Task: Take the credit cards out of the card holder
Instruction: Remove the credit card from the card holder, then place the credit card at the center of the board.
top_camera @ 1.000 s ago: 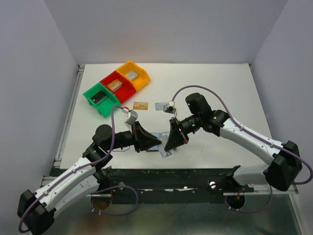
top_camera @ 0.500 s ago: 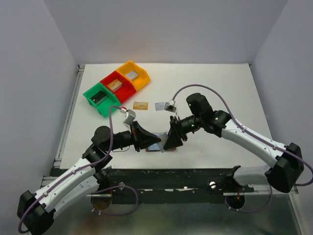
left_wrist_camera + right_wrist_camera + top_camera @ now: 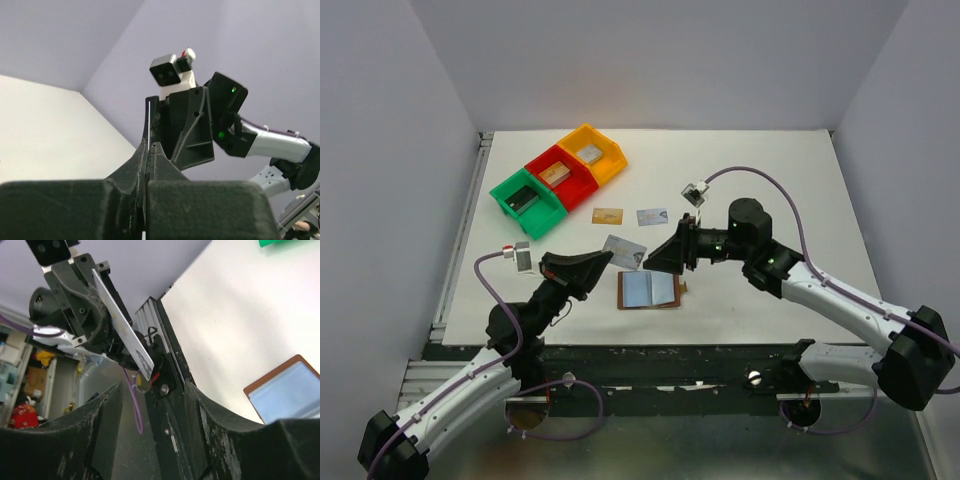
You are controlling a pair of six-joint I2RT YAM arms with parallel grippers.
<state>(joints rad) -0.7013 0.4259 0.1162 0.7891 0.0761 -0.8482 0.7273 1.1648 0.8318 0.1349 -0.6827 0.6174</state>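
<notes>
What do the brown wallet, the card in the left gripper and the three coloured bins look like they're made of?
Card holder: probably leather or an imitation, with a matte brown rim and a smooth light-blue lining.
Card in the left gripper: likely plastic, since it is thin, stays flat while pinched and has a silvery sheen.
Bins: moulded plastic, slightly glossy, in solid green, red and yellow.

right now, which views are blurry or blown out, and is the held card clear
Top external: even light, soft shadows, card sharp. Left wrist: own fingers dark and soft, card only an edge-on sliver. Right wrist: near fingers blurred, table glary white, card crisp.
</notes>
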